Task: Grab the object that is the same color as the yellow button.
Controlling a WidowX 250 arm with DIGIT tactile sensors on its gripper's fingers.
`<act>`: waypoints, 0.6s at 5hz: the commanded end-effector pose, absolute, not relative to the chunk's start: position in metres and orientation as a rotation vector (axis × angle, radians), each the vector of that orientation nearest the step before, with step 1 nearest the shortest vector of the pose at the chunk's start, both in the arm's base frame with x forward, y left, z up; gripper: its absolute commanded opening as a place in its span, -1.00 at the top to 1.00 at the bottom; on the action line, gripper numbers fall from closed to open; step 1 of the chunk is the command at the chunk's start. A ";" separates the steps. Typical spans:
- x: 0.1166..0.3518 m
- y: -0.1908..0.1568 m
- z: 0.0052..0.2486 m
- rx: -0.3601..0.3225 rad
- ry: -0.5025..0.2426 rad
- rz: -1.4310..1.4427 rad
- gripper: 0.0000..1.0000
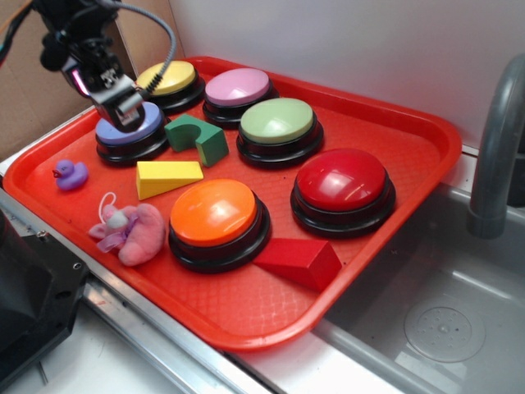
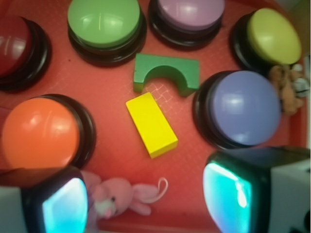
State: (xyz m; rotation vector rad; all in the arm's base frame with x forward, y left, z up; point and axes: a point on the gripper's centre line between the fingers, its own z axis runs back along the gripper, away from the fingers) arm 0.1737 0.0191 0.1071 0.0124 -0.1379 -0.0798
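The yellow wedge block (image 1: 166, 177) lies on the red tray (image 1: 394, 131), left of middle, between the green arch block (image 1: 197, 138) and the orange button (image 1: 215, 213). In the wrist view the yellow block (image 2: 151, 124) lies ahead of my fingers, apart from them. The yellow button (image 1: 168, 80) stands at the tray's back left; it shows top right in the wrist view (image 2: 273, 36). My gripper (image 1: 130, 110) hangs above the blue button (image 1: 131, 131), back left of the block. It is open and empty (image 2: 146, 199), high over the tray.
Purple (image 1: 238, 87), light green (image 1: 277, 121) and red (image 1: 340, 180) buttons stand on the tray. A red wedge (image 1: 299, 261) lies near the front edge. A pink plush (image 1: 131, 231) and purple duck (image 1: 71, 174) lie at the left. A sink and faucet (image 1: 496, 139) are at the right.
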 end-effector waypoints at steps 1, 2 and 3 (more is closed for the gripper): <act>0.189 0.027 0.083 0.020 -0.156 -0.025 -1.00; 0.191 0.027 0.071 0.023 -0.148 0.016 -1.00; 0.192 0.028 0.059 0.010 -0.138 0.064 -1.00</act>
